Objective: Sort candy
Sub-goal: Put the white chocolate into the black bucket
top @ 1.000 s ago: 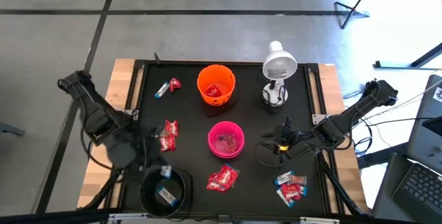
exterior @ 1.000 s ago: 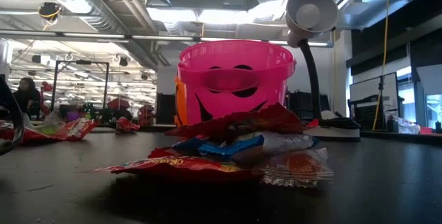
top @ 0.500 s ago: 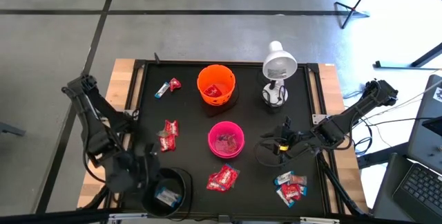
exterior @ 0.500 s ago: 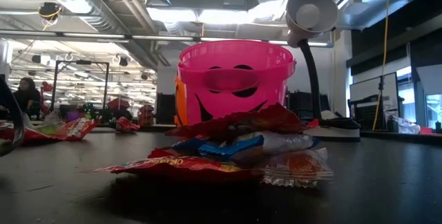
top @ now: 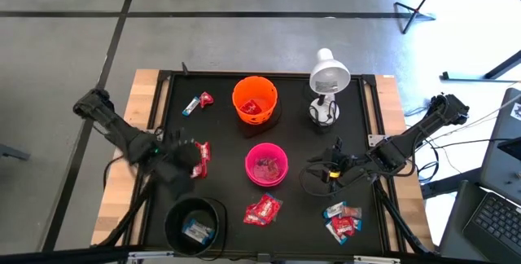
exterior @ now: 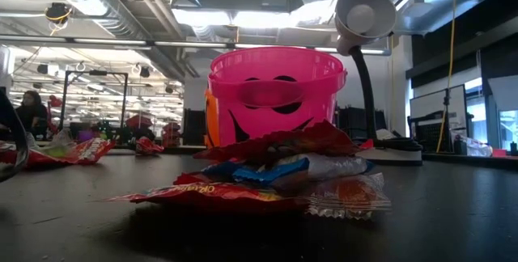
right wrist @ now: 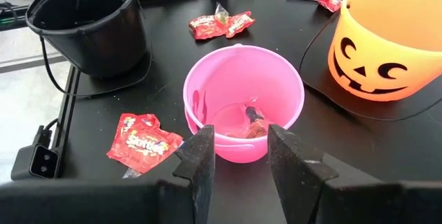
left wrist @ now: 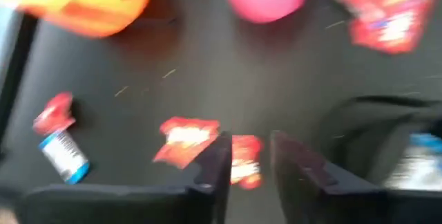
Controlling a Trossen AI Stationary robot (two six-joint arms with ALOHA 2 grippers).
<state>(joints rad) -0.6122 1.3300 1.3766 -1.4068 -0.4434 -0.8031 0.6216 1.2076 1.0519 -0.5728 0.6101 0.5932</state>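
Note:
The candy lies in small groups on the black table. Two red sweets (top: 199, 158) lie just ahead of my left gripper (top: 184, 160), which is open; in the left wrist view they (left wrist: 207, 146) show past its fingertips (left wrist: 247, 162), and whether it touches them cannot be told. A red and a blue sweet (top: 196, 103) lie near the far left corner. Other piles lie near the pink bowl (top: 262, 209) and at the near right (top: 342, 220). My right gripper (top: 322, 171) waits open, right of the pink bowl (right wrist: 242, 106).
The orange bowl (top: 255, 99) with red sweets stands at the far middle, and the pink bowl (top: 266, 165) at the centre. The black bowl (top: 195, 226), near left, holds a blue-and-white sweet. A white lamp (top: 327, 78) stands far right. The table has a raised black rim (top: 159, 117).
My left gripper has swung from beside the black bowl at the near edge toward the far edge, and now stands at the two red sweets left of the pink bowl. My right arm has kept still.

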